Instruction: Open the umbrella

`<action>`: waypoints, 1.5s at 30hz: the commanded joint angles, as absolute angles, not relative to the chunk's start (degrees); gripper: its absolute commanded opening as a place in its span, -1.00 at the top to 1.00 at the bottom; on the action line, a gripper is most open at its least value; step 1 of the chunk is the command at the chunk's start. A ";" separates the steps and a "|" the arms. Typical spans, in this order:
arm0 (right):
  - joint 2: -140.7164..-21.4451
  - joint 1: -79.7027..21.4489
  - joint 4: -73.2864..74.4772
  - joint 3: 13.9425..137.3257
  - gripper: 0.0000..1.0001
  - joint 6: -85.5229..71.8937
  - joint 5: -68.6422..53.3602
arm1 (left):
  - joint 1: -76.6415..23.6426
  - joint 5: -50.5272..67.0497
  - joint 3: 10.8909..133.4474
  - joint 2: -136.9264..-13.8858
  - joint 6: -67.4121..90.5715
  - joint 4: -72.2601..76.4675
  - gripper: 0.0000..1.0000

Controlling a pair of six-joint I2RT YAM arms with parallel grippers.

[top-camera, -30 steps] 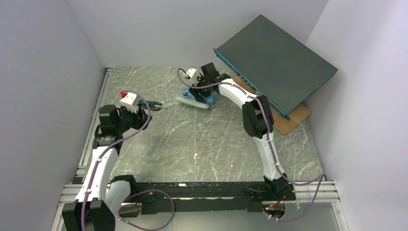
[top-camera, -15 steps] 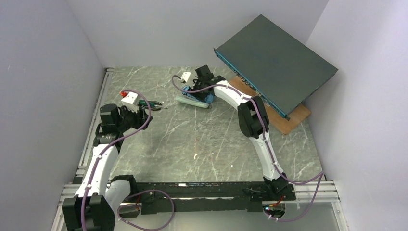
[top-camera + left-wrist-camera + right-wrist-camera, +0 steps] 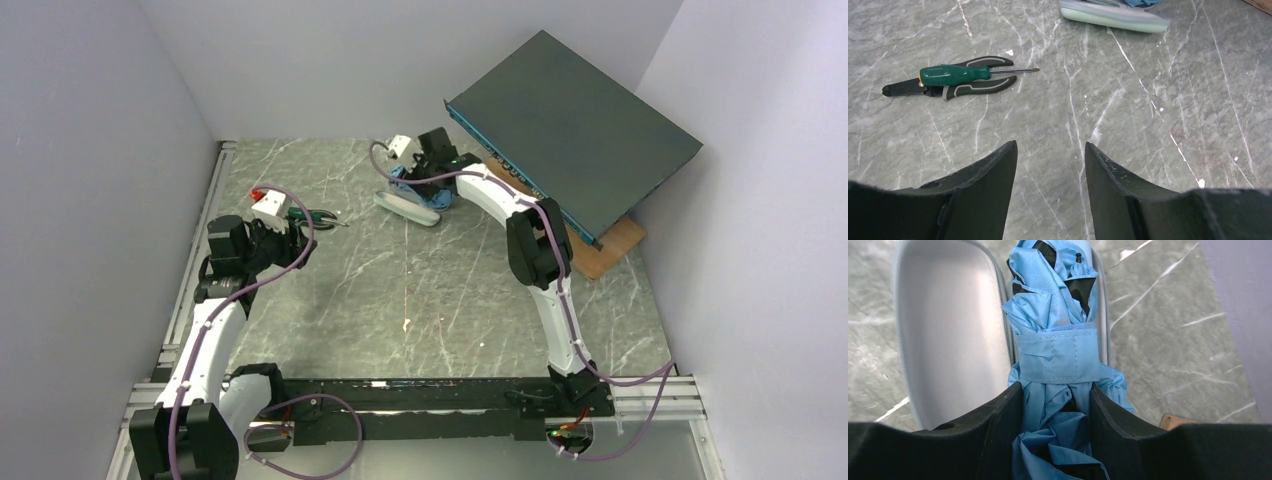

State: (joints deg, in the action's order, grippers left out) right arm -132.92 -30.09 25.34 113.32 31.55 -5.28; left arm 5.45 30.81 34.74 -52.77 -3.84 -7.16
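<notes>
My right hand (image 3: 1054, 390) gripped the folded sky-blue fabric umbrella (image 3: 1055, 305) on both sides, its strap fastened round the bundle. The umbrella lay in one half of an open pale grey oblong hard case (image 3: 948, 330) at the far side of the grey marbled worktop (image 3: 1148, 125). My left hand (image 3: 1049, 147) hung empty, fingers wide apart, near a green-handled screwdriver (image 3: 953, 75) lying across black-handled pliers (image 3: 975, 86).

Centre of my right wrist view: the umbrella (image 3: 1055, 335) is matt light-blue woven cloth with a stitched strap. Left, the case (image 3: 953, 340) looks smooth, matt plastic. My right gripper (image 3: 1054, 389) has matt black fingers (image 3: 993, 430). The table (image 3: 1158, 340) is veined, stone-like.
</notes>
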 commanded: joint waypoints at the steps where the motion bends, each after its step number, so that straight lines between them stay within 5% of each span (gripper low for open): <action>1: -124.98 -28.13 20.57 119.58 1.00 26.16 -11.65 | 5.69 32.14 37.04 -53.12 -3.91 -4.79 -0.15; 13: -117.44 -30.33 29.97 116.99 1.00 18.90 -34.36 | 5.80 31.60 36.83 -51.62 -2.43 -3.91 -0.14; 28: -114.79 -35.89 27.67 87.40 1.00 31.01 -29.57 | 6.00 37.26 36.16 -48.79 -11.41 -8.13 -0.28; 29: -115.31 -36.01 28.38 87.41 0.70 31.75 -29.53 | 5.98 37.26 35.80 -48.33 -11.76 -7.76 -0.32; 31: -115.86 -35.96 30.57 87.80 -0.24 32.69 -30.93 | 5.98 37.19 35.35 -47.77 -11.83 -7.10 -0.39; 34: -113.51 -36.01 30.94 85.57 -0.96 33.88 -32.07 | 5.98 37.25 35.29 -47.40 -10.96 -6.42 -0.48; 45: -117.20 -38.97 25.06 80.31 -0.90 36.45 -16.78 | 6.32 36.32 35.25 -47.92 -4.23 -3.60 -0.56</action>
